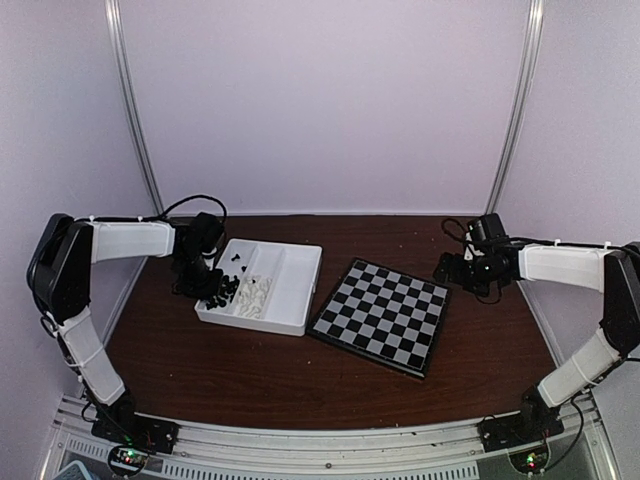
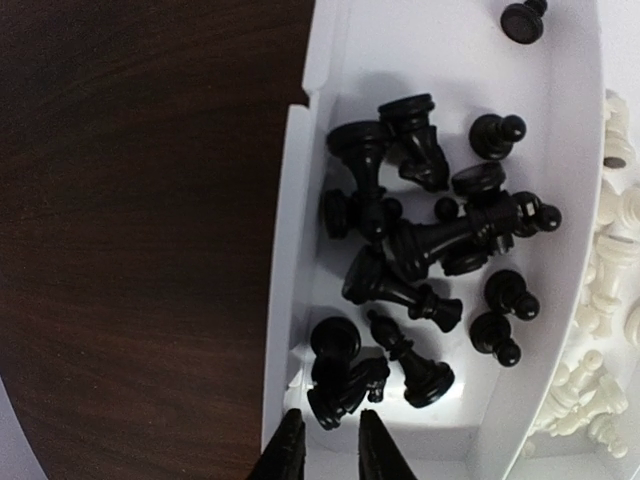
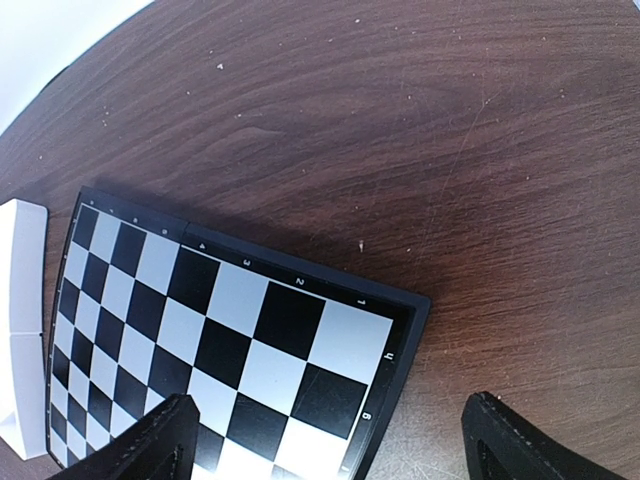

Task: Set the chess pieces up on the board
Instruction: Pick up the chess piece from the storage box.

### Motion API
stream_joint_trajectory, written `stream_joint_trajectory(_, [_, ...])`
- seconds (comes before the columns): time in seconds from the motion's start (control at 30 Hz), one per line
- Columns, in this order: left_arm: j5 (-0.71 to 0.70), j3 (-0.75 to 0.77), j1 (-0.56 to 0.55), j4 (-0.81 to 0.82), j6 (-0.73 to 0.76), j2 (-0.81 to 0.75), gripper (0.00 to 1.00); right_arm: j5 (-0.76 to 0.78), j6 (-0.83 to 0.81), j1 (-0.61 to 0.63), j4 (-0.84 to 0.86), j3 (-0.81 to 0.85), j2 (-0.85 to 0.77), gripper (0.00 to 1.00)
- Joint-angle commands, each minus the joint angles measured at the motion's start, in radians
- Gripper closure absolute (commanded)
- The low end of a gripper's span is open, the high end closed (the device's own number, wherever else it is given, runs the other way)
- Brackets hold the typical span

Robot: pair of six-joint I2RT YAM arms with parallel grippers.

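Observation:
The board (image 1: 385, 315) lies bare at the table's middle right, and its corner shows in the right wrist view (image 3: 200, 320). Black chess pieces (image 2: 420, 240) lie heaped in the left compartment of a white tray (image 2: 290, 300), with white pieces (image 2: 600, 300) in the compartment beside them. My left gripper (image 2: 332, 445) hangs over the heap's near end. Its jaws stand narrowly apart with nothing between them, and a toppled black piece (image 2: 345, 390) lies just ahead of the tips. My right gripper (image 3: 335, 445) hovers wide open over the board's corner, holding nothing.
The white divided tray (image 1: 300, 270) sits left of the board, almost touching its left corner. Two black pieces (image 1: 236, 262) lie apart toward the rear of the left compartment. Brown tabletop surrounds both, and pale walls close in at the back and sides.

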Motion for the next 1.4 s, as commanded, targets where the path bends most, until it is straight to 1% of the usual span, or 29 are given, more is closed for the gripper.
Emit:
stream_joint_trajectory(0.0, [-0.014,0.039,-0.004,-0.02,-0.134,0.038,0.79,0.012,0.011,-0.005,0.022,-0.004,-0.002,0.05])
stream_joint_trajectory(0.1, [-0.03,0.043,-0.004,-0.021,-0.174,0.06,0.79,0.004,0.014,-0.005,0.026,-0.002,0.004,0.05])
stream_joint_trajectory(0.3, [-0.115,0.039,-0.004,-0.017,-0.233,0.063,0.77,0.008,0.011,-0.006,0.026,-0.007,-0.003,0.05])
stream_joint_trajectory(0.7, [-0.156,0.015,-0.007,0.156,-0.222,0.074,0.77,0.0,0.013,-0.005,0.029,0.002,0.006,0.05])
stream_joint_trajectory(0.97, [-0.187,0.056,-0.007,0.137,-0.235,0.119,0.77,0.005,0.011,-0.006,0.022,0.004,-0.001,0.05])
stream_joint_trajectory(1.17, [-0.202,0.058,-0.007,0.129,-0.232,0.122,0.78,0.005,0.011,-0.006,0.021,0.007,-0.001,0.05])
stream_joint_trajectory(1.37, [-0.219,0.063,-0.007,0.159,-0.205,0.123,0.8,-0.004,0.014,-0.007,0.024,0.011,0.011,0.05])
